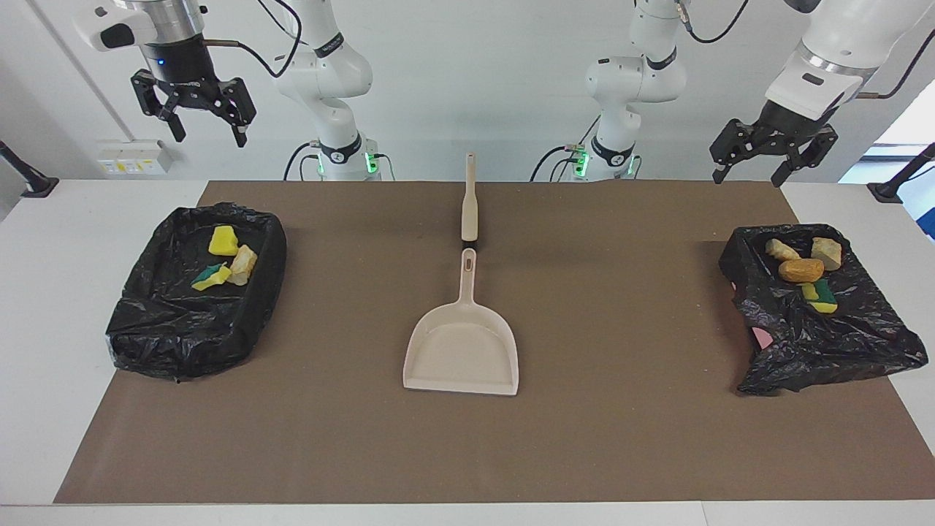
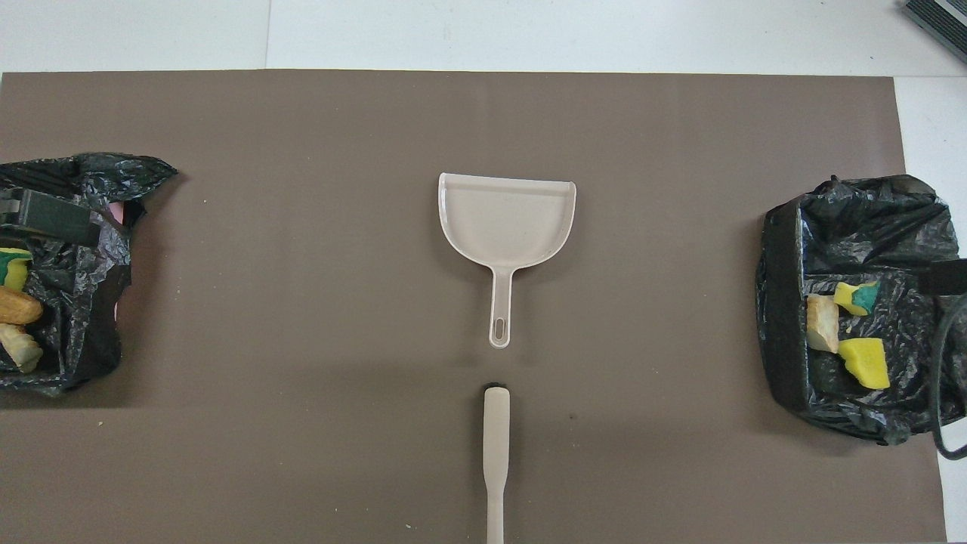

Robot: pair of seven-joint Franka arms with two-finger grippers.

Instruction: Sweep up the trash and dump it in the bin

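Trash chunks (image 1: 226, 259) lie in the bag-lined bin at the right arm's end, others (image 1: 803, 270) in the bin at the left arm's end. Dustpan (image 1: 462, 351) and brush (image 1: 469, 204) rest mid-desk. Left pincer (image 1: 771, 146) and right pincer (image 1: 193, 102) hang wide, empty. Sweep and dump look done; next: park arms.

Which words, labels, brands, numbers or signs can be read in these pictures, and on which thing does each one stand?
No readable text in either view.
Dustpan: plain, no print visible.
Brush: plain, no print visible.
Bin with black bag at the right arm's end: no label visible.
Bin with black bag at the left arm's end: no label visible.
Wall box near the right gripper: small yellow marks, too small to read.
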